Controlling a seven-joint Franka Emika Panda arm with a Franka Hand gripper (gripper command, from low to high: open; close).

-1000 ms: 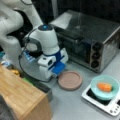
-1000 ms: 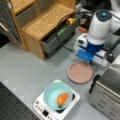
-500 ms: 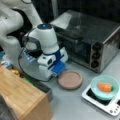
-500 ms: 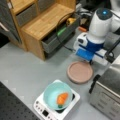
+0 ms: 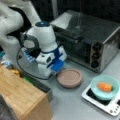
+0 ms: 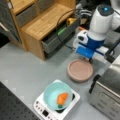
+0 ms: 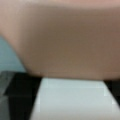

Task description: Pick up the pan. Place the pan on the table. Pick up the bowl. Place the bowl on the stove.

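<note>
What changed: the gripper has lifted the pan a little over the last second. The gripper (image 5: 55,72) is still low at the edge of the pan (image 5: 69,78) but moving up, and only the pan has shifted with it.
Gripper state: closed on the pan's rim. Its fingertips are hidden behind the blue body in both front views, and the wrist view only shows the pan's pink wall (image 7: 65,37) filling the frame with a white patch (image 7: 72,100) right below it.
Pan: held and just lifted off the table (image 5: 75,105), with the gripper (image 6: 90,59) at roughly 1 o'clock of the pan (image 6: 80,70).
Bowl: the teal bowl (image 5: 96,83) with the carrot piece is already sitting on the stove (image 5: 110,106), at about 4 o'clock from the pan. In a front view the bowl (image 6: 52,93) and stove (image 6: 45,110) are at 7 o'clock.
What that means: my guess is the bowl already sits where the task wants it, but the pan is still being moved.
Edges: the toaster oven (image 5: 87,37) is near at the pan's 1 o'clock, and the wooden block (image 5: 22,95) is at 8 o'clock.
Open room: bare table (image 6: 22,72) out at 9 o'clock of the pan.
</note>
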